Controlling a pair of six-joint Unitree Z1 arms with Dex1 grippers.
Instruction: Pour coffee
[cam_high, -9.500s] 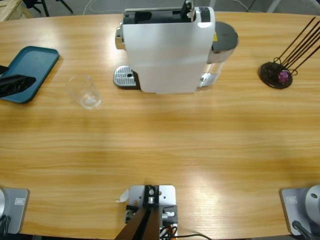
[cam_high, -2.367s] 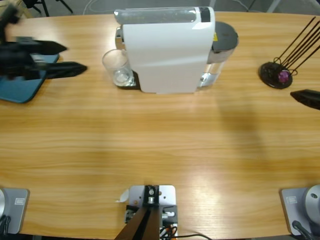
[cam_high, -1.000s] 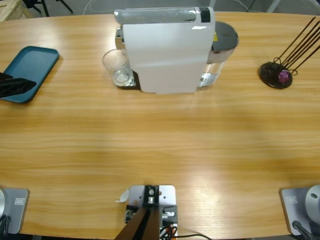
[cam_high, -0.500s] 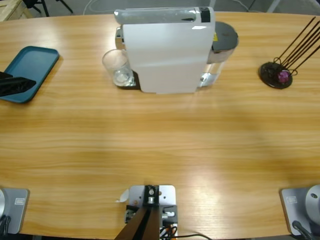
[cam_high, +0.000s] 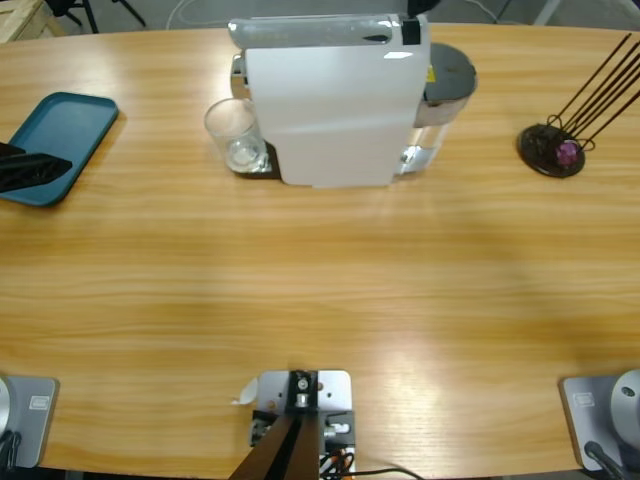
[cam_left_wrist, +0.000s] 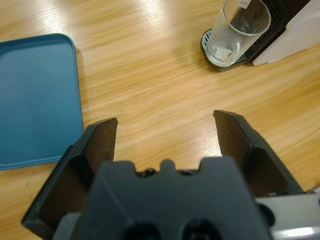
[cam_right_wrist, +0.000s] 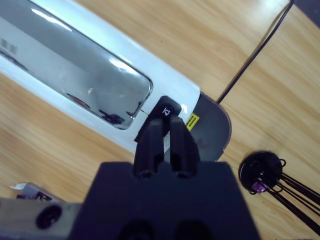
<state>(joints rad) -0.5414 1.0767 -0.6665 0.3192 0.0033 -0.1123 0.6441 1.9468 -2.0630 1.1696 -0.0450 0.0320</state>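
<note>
A clear glass stands upright on the drip tray of the white coffee machine, under its spout. No coffee shows in the glass or anywhere else. My left gripper is open, holds nothing and hovers well short of the glass. In the high view it sits at the far left over the teal tray. My right gripper is shut with nothing in it, its tips just above the black button on the machine's top. Only its tip shows in the high view.
A black capsule stand with long wire rods holds a purple capsule at the far right. The machine's grey water tank sticks out behind it. The teal tray holds nothing.
The glass went from the table onto the drip tray and the machine's lid was closed. In the last second my right gripper's tip came in over the machine's top.
</note>
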